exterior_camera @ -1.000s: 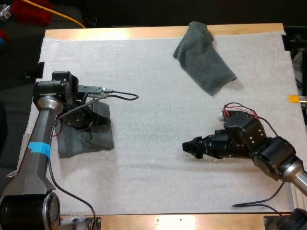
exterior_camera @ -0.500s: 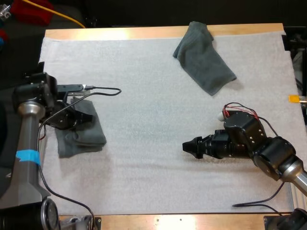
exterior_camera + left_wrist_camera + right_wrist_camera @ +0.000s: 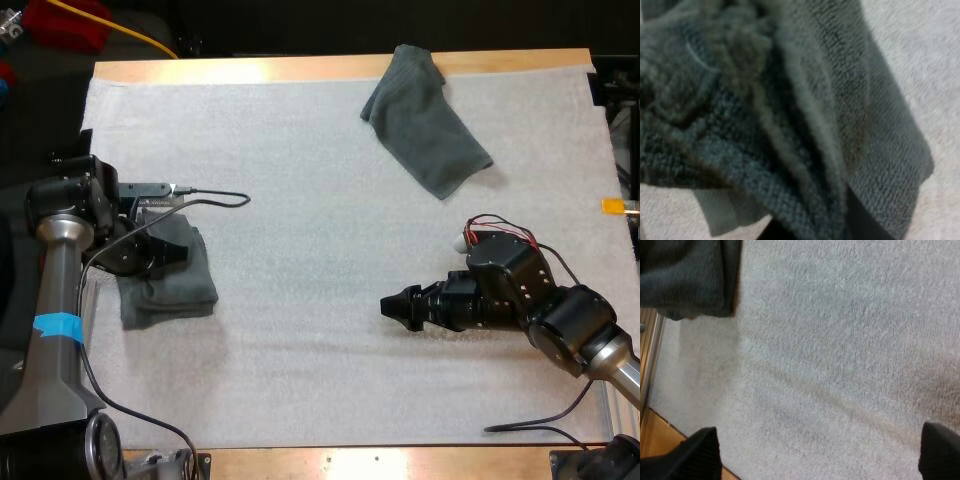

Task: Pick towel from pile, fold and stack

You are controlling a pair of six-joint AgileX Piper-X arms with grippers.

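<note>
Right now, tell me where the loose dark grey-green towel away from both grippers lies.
In the high view the loose dark grey-green towel lies at the far edge of the white mat, right of centre, well beyond the right gripper.

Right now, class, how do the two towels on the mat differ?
The left towel is bunched compact; the far towel lies spread out, aslant. The left gripper grips the left towel; nothing touches the far towel. Both are dark grey-green and lie on the mat.
</note>
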